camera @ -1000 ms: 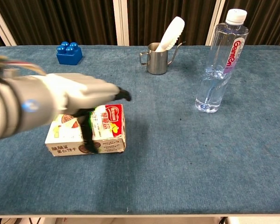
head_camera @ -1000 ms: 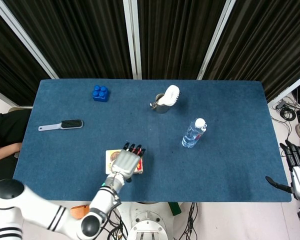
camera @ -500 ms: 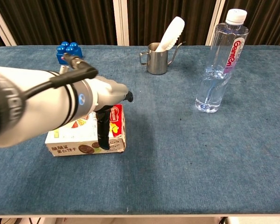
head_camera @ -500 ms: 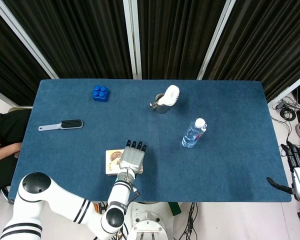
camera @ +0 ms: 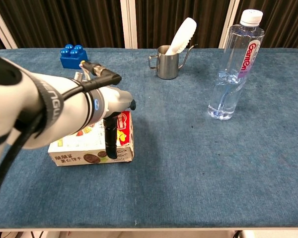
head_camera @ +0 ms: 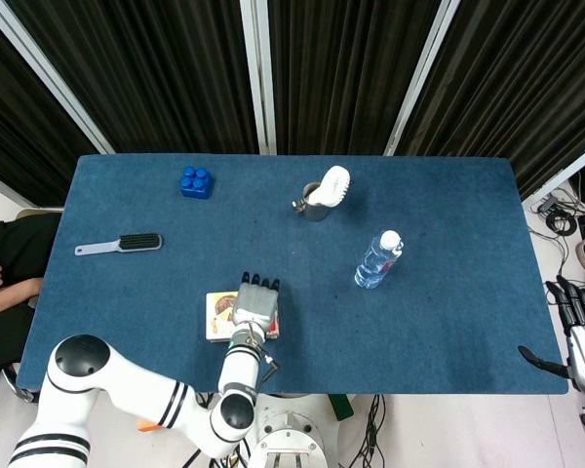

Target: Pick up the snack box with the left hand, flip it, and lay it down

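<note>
The snack box [head_camera: 218,314] [camera: 73,148] lies flat on the blue table [head_camera: 429,322] near its front edge. My left hand [head_camera: 256,304] [camera: 109,101] covers the box's right half from above. Its thumb [camera: 111,143] presses down the near face and its fingers [head_camera: 258,284] reach over the far edge, so the hand grips the box, which rests on the cloth. My right hand [head_camera: 577,330] hangs off the table's right edge with fingers apart, holding nothing.
A water bottle [head_camera: 378,259] [camera: 233,69] stands right of centre. A metal cup with a white brush head [head_camera: 319,200] [camera: 169,59] stands behind. A blue brick [head_camera: 196,181] [camera: 73,56] and a hairbrush [head_camera: 119,244] lie at the left.
My left arm swung in under the hand and the hand settled lower on the box, its thumb sliding down the near face. The box and my right hand stayed put.
</note>
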You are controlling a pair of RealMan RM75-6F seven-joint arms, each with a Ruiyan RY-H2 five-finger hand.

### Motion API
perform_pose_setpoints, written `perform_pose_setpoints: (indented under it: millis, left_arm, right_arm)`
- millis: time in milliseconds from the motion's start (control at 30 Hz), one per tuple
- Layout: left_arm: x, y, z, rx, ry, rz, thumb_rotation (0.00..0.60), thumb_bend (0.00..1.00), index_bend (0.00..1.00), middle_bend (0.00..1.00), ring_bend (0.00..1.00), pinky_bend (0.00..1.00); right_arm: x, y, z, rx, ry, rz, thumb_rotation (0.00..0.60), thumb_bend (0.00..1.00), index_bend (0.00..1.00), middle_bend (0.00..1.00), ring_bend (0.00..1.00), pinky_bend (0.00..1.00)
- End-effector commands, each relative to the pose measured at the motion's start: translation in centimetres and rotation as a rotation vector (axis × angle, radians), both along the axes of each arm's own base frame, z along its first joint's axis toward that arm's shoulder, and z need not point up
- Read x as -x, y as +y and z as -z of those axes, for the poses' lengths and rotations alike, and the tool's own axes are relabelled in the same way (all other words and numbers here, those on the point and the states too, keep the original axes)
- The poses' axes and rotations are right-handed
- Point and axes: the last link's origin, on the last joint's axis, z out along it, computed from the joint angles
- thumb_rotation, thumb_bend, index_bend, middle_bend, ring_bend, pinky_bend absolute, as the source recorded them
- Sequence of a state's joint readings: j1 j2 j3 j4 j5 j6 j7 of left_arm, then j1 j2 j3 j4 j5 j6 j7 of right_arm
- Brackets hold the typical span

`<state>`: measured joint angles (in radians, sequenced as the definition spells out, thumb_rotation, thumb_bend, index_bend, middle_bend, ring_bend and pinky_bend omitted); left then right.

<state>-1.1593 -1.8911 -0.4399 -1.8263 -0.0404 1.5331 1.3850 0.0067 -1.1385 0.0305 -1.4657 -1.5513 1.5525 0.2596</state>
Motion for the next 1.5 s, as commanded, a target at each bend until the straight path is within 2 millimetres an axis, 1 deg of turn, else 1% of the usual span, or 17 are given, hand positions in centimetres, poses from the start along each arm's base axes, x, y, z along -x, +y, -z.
perform_pose_setpoints:
  millis: [33, 67, 133, 233, 367, 467, 600, 733, 867, 933, 1067, 1133, 1300, 1500]
  left_arm:
    - [0.4, 0.1, 0.5, -0.012, 0.033, 0.023, 0.600, 0.03, 0.18, 0.24, 0.17, 0.10]
    - [0.5, 0.1, 0.5, -0.014, 0.041, 0.029, 0.600, 0.07, 0.22, 0.29, 0.21, 0.15]
    - [0.8, 0.2, 0.5, -0.025, 0.048, 0.047, 0.600, 0.11, 0.26, 0.34, 0.26, 0.21]
    - [0.9, 0.4, -0.1, -0.053, 0.021, 0.096, 0.600, 0.15, 0.30, 0.40, 0.34, 0.24]
    - [0.6, 0.9, -1.8, -0.094, -0.095, 0.159, 0.600, 0.17, 0.31, 0.42, 0.37, 0.26]
    - [0.4, 1.6, -3.6, -0.136, -0.256, 0.203, 0.600, 0.17, 0.31, 0.42, 0.36, 0.26]
    - [0.7, 2.4, -5.5, -0.141, -0.564, 0.178, 0.600, 0.15, 0.31, 0.42, 0.35, 0.26]
    - [2.1, 3.8, -6.8, -0.122, -0.799, 0.106, 0.600, 0.15, 0.31, 0.42, 0.33, 0.25]
    - [4.2, 5.0, -7.5, -0.116, -0.983, 0.031, 0.600, 0.14, 0.31, 0.41, 0.31, 0.21]
    - [5.3, 5.4, -7.6, -0.116, -1.075, -0.002, 0.600, 0.14, 0.31, 0.39, 0.28, 0.18]
    - [7.6, 6.1, -7.2, -0.133, -1.189, -0.036, 0.600, 0.12, 0.31, 0.36, 0.23, 0.14]
    - [8.8, 6.3, -6.6, -0.146, -1.204, -0.018, 0.600, 0.10, 0.31, 0.36, 0.22, 0.13]
    - [10.8, 6.4, -5.2, -0.138, -1.207, 0.029, 0.600, 0.07, 0.30, 0.35, 0.19, 0.10]
    - [12.4, 6.9, -4.1, -0.147, -1.189, 0.054, 0.600, 0.04, 0.30, 0.35, 0.17, 0.08]
  right_arm:
    - [0.0, 0.1, 0.0, 0.001, -0.001, 0.000, 0.600, 0.22, 0.00, 0.06, 0.00, 0.03]
    - [0.1, 0.1, 0.0, 0.002, -0.002, 0.002, 0.600, 0.22, 0.00, 0.06, 0.00, 0.03]
    - [0.2, 0.2, -0.1, 0.004, -0.003, 0.005, 0.600, 0.22, 0.00, 0.06, 0.00, 0.03]
    - [0.2, 0.2, 0.0, 0.002, -0.005, 0.003, 0.600, 0.22, 0.00, 0.06, 0.00, 0.03]
    - [0.1, 0.2, 0.0, 0.000, -0.005, -0.001, 0.600, 0.22, 0.00, 0.06, 0.00, 0.03]
    - [0.1, 0.2, 0.0, 0.001, -0.005, -0.001, 0.600, 0.22, 0.00, 0.06, 0.00, 0.03]
    - [0.1, 0.2, 0.0, 0.000, -0.003, -0.002, 0.600, 0.22, 0.00, 0.06, 0.00, 0.03]
    - [0.0, 0.1, 0.0, -0.002, 0.000, -0.003, 0.600, 0.22, 0.00, 0.06, 0.00, 0.03]
    - [-0.1, 0.1, 0.0, -0.002, 0.003, -0.002, 0.600, 0.22, 0.00, 0.06, 0.00, 0.03]
    - [-0.1, 0.1, -0.1, 0.000, 0.004, -0.003, 0.600, 0.22, 0.00, 0.06, 0.00, 0.03]
    - [-0.3, 0.1, 0.0, -0.002, 0.005, -0.003, 0.600, 0.22, 0.00, 0.06, 0.00, 0.03]
    - [-0.4, 0.0, 0.0, -0.004, 0.007, -0.005, 0.600, 0.22, 0.00, 0.06, 0.00, 0.03]
    - [-0.6, 0.0, 0.1, -0.003, 0.010, -0.005, 0.600, 0.22, 0.00, 0.06, 0.00, 0.03]
    - [-0.7, 0.2, 0.1, 0.000, 0.010, 0.004, 0.600, 0.22, 0.00, 0.06, 0.00, 0.03]
